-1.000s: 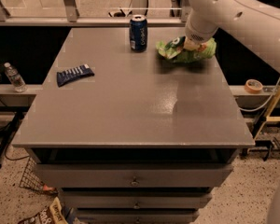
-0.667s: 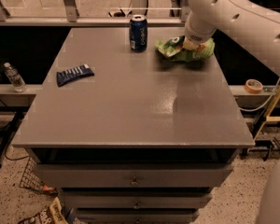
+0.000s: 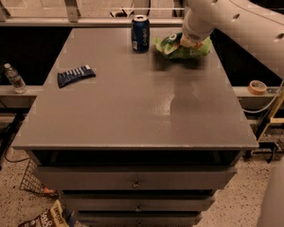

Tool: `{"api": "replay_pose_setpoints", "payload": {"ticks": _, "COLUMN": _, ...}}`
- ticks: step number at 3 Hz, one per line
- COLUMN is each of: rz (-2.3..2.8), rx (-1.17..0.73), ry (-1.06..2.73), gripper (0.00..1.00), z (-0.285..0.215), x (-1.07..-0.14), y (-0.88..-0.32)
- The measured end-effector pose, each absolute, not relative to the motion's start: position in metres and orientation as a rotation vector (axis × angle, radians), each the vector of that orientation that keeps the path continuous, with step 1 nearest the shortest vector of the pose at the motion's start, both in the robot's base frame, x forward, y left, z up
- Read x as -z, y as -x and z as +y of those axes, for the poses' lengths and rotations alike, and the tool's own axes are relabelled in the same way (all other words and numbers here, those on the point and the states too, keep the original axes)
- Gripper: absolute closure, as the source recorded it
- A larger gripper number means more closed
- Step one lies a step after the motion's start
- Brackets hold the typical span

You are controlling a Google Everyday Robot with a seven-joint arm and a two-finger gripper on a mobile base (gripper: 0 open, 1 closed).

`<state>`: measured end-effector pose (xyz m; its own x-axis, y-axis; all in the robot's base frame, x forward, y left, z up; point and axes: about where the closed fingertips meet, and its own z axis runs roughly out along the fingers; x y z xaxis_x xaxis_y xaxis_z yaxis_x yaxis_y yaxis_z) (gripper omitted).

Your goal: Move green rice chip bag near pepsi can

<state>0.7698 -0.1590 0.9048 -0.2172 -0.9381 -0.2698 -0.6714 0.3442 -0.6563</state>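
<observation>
The green rice chip bag [image 3: 173, 47] is at the far right of the grey table [image 3: 132, 108], just right of the pepsi can [image 3: 140, 33], which stands upright near the far edge. A small gap shows between bag and can. My gripper [image 3: 185, 41] comes down from the white arm at the top right and is on the bag's middle. The arm's wrist hides the bag's middle part.
A small flat dark-blue packet with white stripes [image 3: 75, 75] lies on the table's left side. A clear water bottle [image 3: 13, 78] stands on a lower shelf at the left. A roll of tape [image 3: 258, 86] lies on a ledge at the right. Drawers are below the tabletop.
The bag and my gripper have shifted slightly left, toward the can. The can and the blue packet have not moved.
</observation>
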Motion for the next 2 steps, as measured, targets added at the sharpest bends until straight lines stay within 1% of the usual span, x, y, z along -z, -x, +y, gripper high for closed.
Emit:
{"api": "replay_pose_setpoints", "payload": {"ticks": 1, "rz": 1.975, "rx": 0.537, "ry": 1.404, "gripper": 0.83, "z": -0.1585, "x": -0.9032, "y": -0.7699}}
{"api": "replay_pose_setpoints", "payload": {"ticks": 2, "rz": 1.976, "rx": 0.536, "ry": 1.406, "gripper": 0.59, "z": -0.1581, "x": -0.9015, "y": -0.77}}
